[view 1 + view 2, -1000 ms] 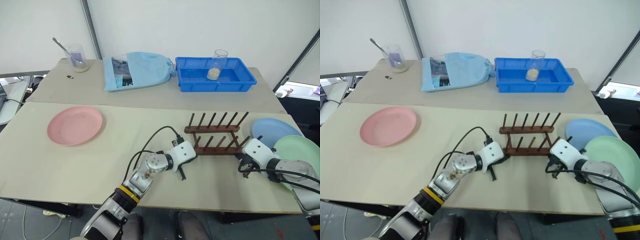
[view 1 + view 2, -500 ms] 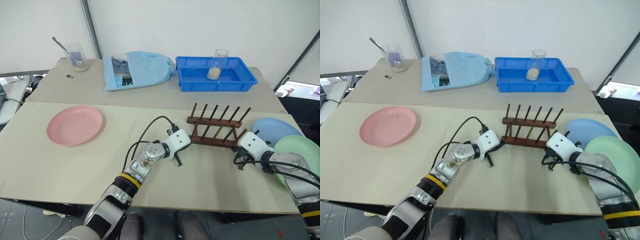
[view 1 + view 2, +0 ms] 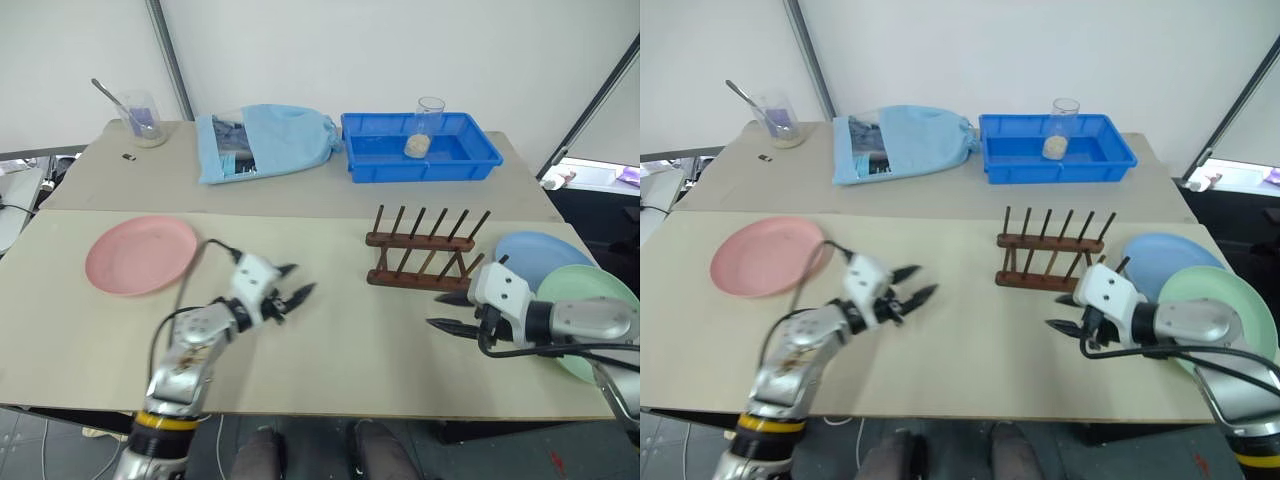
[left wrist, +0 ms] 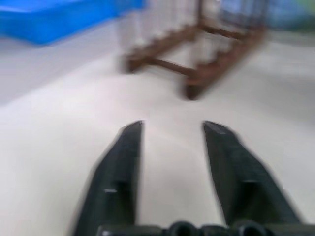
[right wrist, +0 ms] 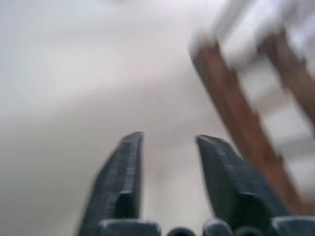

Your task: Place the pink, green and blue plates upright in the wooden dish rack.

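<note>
One worktop (image 3: pixel 330 340), one wooden dish rack (image 3: pixel 422 250) standing empty mid-right. Three plates flat: pink plate (image 3: pixel 141 254) far left, blue plate (image 3: pixel 540 256) and green plate (image 3: pixel 590 300) overlapping right. Two claws, left claw (image 3: pixel 288 298) and right claw (image 3: pixel 452 311), both spread, gripping nothing. Probably pre-pickup; next up, grabbing a rim.

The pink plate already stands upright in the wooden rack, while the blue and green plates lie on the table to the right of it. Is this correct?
Not quite. The pink plate lies flat on the table, far left of the wooden rack, as the left eye view shows. The blue and green plates do lie to its right.
</note>
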Controlling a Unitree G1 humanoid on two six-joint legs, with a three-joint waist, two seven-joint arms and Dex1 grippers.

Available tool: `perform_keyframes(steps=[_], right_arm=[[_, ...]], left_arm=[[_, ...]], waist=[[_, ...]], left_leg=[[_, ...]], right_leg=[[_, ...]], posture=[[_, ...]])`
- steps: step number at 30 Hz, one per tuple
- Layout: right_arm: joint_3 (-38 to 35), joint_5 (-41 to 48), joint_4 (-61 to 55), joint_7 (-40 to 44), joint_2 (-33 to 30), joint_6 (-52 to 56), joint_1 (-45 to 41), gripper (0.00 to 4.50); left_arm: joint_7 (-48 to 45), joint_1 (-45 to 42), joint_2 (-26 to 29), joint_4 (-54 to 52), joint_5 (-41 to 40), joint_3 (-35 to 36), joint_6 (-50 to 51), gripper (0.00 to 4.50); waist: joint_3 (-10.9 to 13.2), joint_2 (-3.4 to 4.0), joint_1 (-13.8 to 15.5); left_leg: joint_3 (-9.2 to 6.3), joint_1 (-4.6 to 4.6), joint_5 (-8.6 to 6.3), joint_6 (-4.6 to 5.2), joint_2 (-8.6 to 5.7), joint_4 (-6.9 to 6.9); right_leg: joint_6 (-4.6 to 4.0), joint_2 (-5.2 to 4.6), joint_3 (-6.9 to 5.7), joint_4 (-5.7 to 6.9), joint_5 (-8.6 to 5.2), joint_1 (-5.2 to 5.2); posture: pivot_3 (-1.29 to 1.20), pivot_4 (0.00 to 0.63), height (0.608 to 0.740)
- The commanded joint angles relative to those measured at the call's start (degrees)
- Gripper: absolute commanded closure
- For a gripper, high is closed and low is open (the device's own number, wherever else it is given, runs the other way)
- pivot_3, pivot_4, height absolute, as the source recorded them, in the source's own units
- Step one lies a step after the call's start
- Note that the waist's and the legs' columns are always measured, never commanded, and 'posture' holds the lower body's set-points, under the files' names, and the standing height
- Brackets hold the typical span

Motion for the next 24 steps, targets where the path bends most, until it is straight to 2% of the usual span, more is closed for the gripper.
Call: perform_keyframes(steps=[1, 3, 4, 10, 18, 23, 24], right_arm=[[0.8, 6.0, -2.8, 0.6, 2.2, 3.4, -6.8, 0.91], [3.1, 7.4, -1.7, 0.5, 4.9, 4.0, -11.7, 0.19], [4.6, 7.3, -0.7, 0.8, 6.1, 3.8, -14.1, 0.04], [10.7, 4.5, 6.2, 3.6, 9.9, 0.7, -22.5, 0.04], [12.4, 3.4, 8.8, 5.0, 11.3, -0.4, -26.3, 0.04], [12.3, 2.6, 9.6, 5.8, 10.9, -0.6, -27.6, 0.04], [12.2, 2.5, 9.7, 5.9, 10.9, -0.6, -27.8, 0.01]], left_arm=[[10.3, 1.7, -1.3, -7.8, -6.4, 13.7, 8.8, 0.08], [17.1, 1.6, -2.4, -8.3, -10.4, 22.5, 15.0, 0.00], [19.3, 1.7, -2.3, -7.9, -11.8, 26.3, 17.1, 0.00], [28.3, -1.4, -0.5, -4.4, -19.2, 39.8, 25.4, 0.00], [38.1, -7.8, -1.3, 5.8, -22.8, 43.7, 31.8, 0.00], [40.9, -11.8, -0.2, 13.2, -21.7, 41.6, 31.2, 0.00], [41.3, -12.7, 0.0, 14.5, -21.6, 41.3, 31.0, 0.25]], waist=[[0.0, -0.05, 0.1], [0.0, -0.08, 0.2], [0.0, -0.09, 0.2], [0.1, -0.25, 1.1], [0.1, -0.31, 1.2], [0.1, -0.34, 1.0], [0.1, -0.34, 1.0]], left_leg=[[0.00, 0.01, 0.00, 0.00, 0.00, 0.01], [0.00, 0.01, 0.00, 0.00, -0.03, 0.01], [0.00, 0.02, 0.00, 0.00, -0.03, 0.00], [0.00, -0.14, -0.01, -0.01, -0.10, -0.06], [0.04, -0.14, -0.01, -0.02, -0.12, -0.04], [0.05, -0.16, -0.01, -0.02, -0.10, -0.06], [0.06, -0.12, -0.01, -0.02, -0.11, -0.08]], right_leg=[[0.00, 0.00, 0.00, -0.01, 0.00, 0.01], [0.00, 0.01, -0.01, -0.01, 0.00, 0.00], [0.00, 0.03, -0.03, -0.01, 0.00, 0.00], [0.00, 0.02, -0.06, -0.07, -0.01, -0.10], [-0.31, -0.05, -0.08, -0.07, 0.17, -0.09], [-0.44, -0.02, -0.10, -0.06, 0.27, -0.15], [-0.46, -0.02, -0.10, -0.03, 0.28, -0.14]], posture=[[0.00, 0.150, 0.719], [0.00, 0.150, 0.719], [0.00, 0.150, 0.719], [0.00, 0.150, 0.719], [0.00, 0.150, 0.719], [0.00, 0.150, 0.719], [0.00, 0.150, 0.719]])
